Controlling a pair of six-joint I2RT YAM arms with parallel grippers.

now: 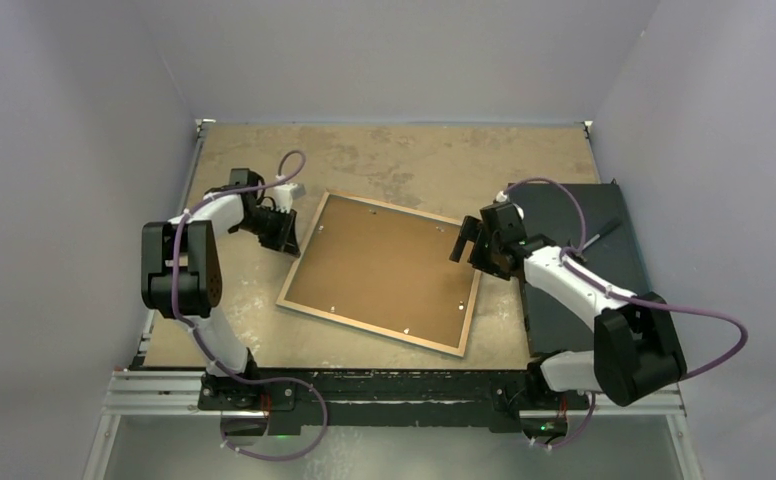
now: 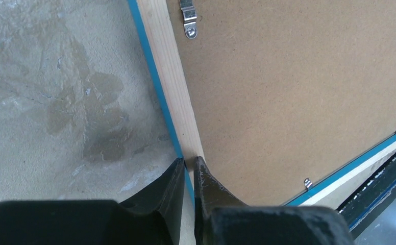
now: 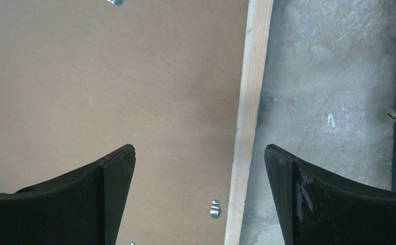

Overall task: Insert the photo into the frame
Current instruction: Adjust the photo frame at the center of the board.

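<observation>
The frame (image 1: 300, 258) lies face down in the middle of the table, its light wood back rim up and a thin blue edge showing in the left wrist view (image 2: 165, 61). A plain brown backing board (image 1: 384, 265) fills it. The photo is not in view. My left gripper (image 1: 286, 232) is at the frame's left rim; its fingers (image 2: 188, 162) are almost together, tips at the rim. My right gripper (image 1: 469, 245) is open and empty above the frame's right rim (image 3: 249, 102), one finger over the board (image 3: 109, 76), one over the table.
Small metal clips (image 2: 188, 20) sit along the board's edges, one near the right rim (image 3: 215, 208). A black mat (image 1: 574, 290) lies under the right arm at the table's right side. Grey walls enclose the table; a black rail (image 1: 394, 385) runs along the near edge.
</observation>
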